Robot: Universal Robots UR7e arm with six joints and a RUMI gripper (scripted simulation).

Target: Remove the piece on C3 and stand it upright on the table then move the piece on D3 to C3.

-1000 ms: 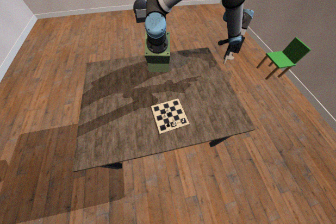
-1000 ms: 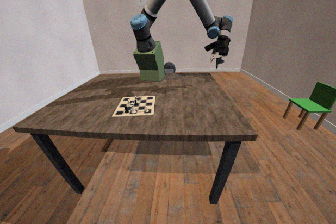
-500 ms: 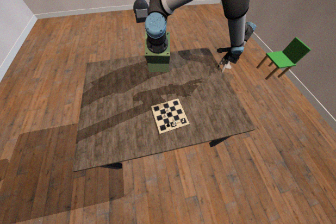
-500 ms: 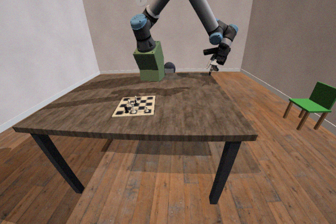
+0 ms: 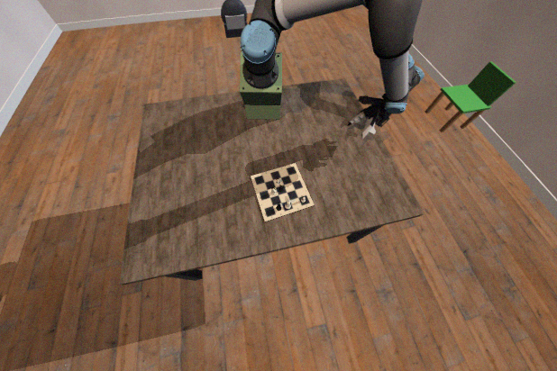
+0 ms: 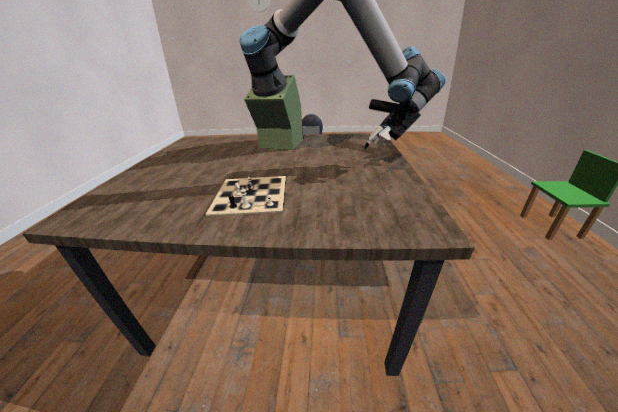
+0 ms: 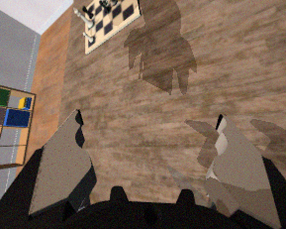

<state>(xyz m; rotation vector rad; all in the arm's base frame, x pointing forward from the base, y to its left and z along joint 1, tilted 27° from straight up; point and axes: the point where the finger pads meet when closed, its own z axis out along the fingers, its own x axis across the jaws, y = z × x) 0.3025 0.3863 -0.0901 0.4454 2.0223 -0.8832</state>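
Observation:
A small chessboard (image 5: 282, 191) lies on the wooden table, toward its front middle. Several black and white pieces stand on it, too small to tell which squares they hold. It also shows in the exterior view (image 6: 248, 195) and at the top left of the wrist view (image 7: 110, 19). My gripper (image 5: 364, 126) is open and empty. It hangs above the table's far right corner, well away from the board, and also shows in the exterior view (image 6: 376, 137). In the wrist view the two fingers stand wide apart over bare table.
The arm's green base block (image 5: 261, 93) stands at the table's back edge. A green chair (image 5: 473, 93) stands on the floor to the right. A shelf with coloured boxes (image 7: 10, 125) shows at the left of the wrist view.

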